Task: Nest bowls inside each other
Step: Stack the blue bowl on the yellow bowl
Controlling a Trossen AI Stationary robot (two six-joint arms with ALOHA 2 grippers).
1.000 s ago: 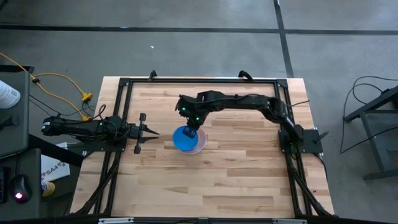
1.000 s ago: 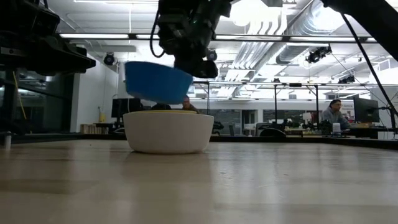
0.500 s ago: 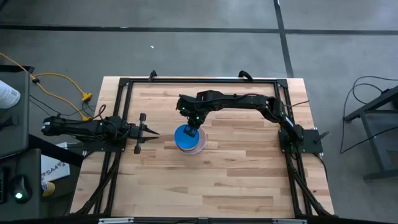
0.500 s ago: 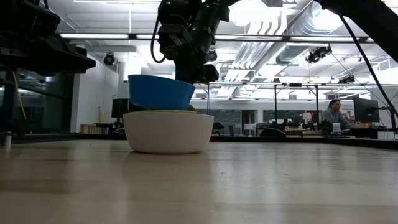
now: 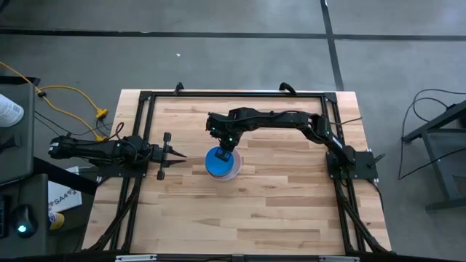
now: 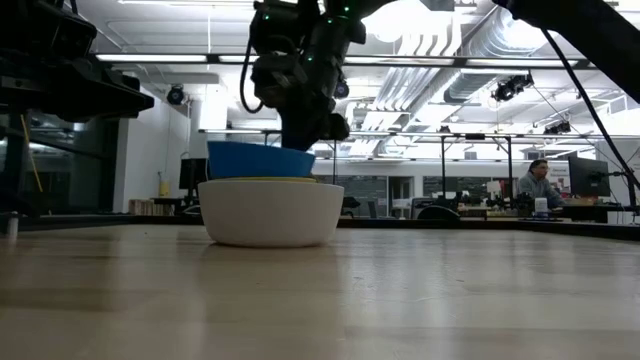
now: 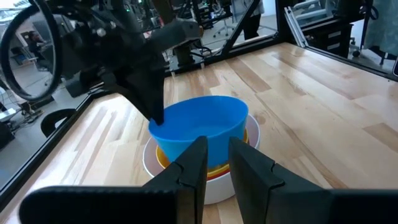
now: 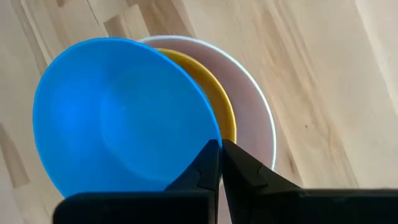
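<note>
A white bowl [image 6: 270, 215] stands on the wooden table near its middle, with a yellow bowl [image 8: 219, 102] nested in it. A blue bowl [image 6: 260, 160] sits partly down into this stack, slightly tilted, and my right gripper [image 8: 219, 152] is shut on its rim from above. Whether the blue bowl rests on the yellow one does not show. In the high view the blue bowl [image 5: 216, 160] covers most of the stack. My left gripper [image 5: 175, 153] waits at the table's left side, level, pointing at the bowls, its fingers a little apart with nothing between them. My right gripper pinches the blue bowl's rim [image 8: 208, 138] on the bowl's far side, one finger inside the bowl and one outside. The fingers [image 7: 155, 112] come from above, slanting steeply down. The bowl hangs a little tilted, its lower part inside the white bowl.
A black metal frame [image 5: 145, 131] runs around the tabletop, and both arm bases stand on it. Bare wood [image 5: 255, 211] lies toward the near edge. Beyond the table, a person sits at a desk [image 6: 538, 185] in the room.
My right gripper has gone down toward the stack, still shut on the blue bowl. The bowl was tilted and clear above the white bowl; now it has sunk into the stack and sits closer to level.
</note>
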